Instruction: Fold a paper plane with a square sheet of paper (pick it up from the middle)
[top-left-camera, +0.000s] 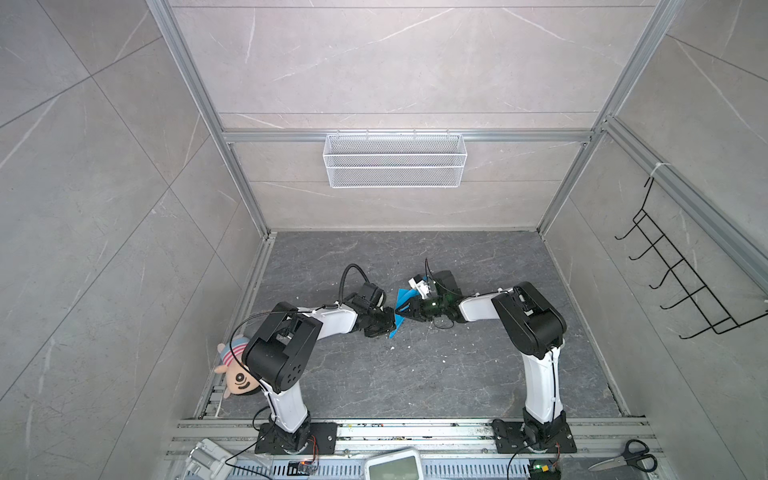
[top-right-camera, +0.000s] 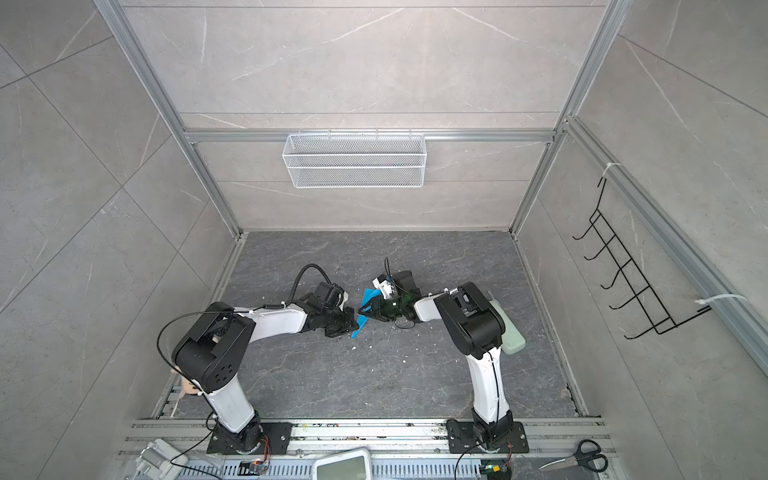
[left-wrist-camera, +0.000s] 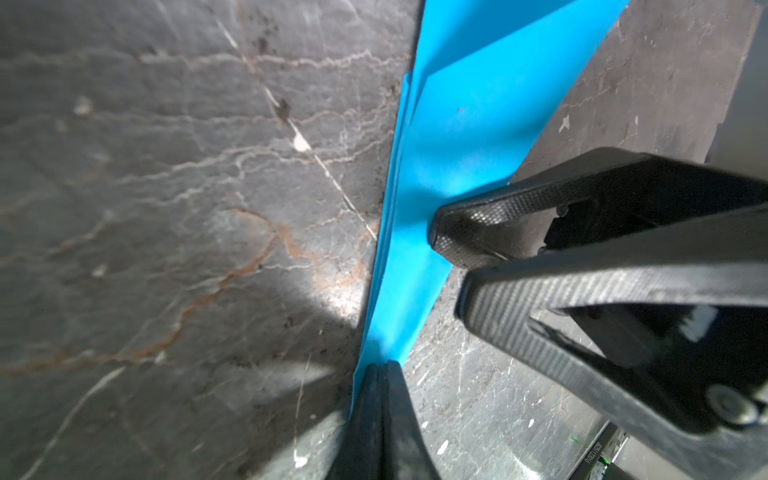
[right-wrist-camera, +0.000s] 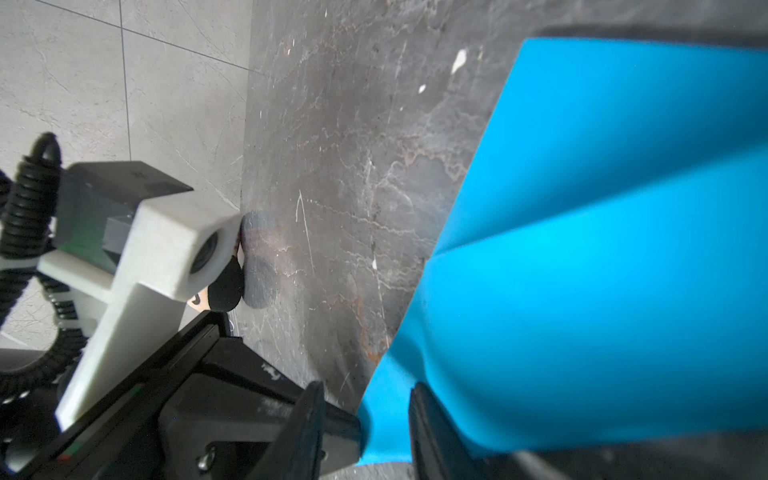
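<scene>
Paper first: the folded blue sheet (top-left-camera: 405, 296) lies flat near the middle of the dark, veined stone-look tabletop (top-left-camera: 415, 374). Its long axis runs from about 1 o'clock to 7 o'clock in both top views. The left gripper (left-wrist-camera: 380, 374) meets it from 9 o'clock and is pinched tight near its 7 o'clock end, ribbed black fingertips pressed together on top of the paper. The right gripper (right-wrist-camera: 365, 399) comes in from 3 o'clock and straddles the sheet further up with its jaws partway apart. One textured finger (left-wrist-camera: 457, 237) touches the blue face and the other stands just off it, so it grips nothing. The paper is thin, matte and smooth, in several layers with sharp creases along its length. The next move probably needs the right jaws to close squarely across that axis.
</scene>
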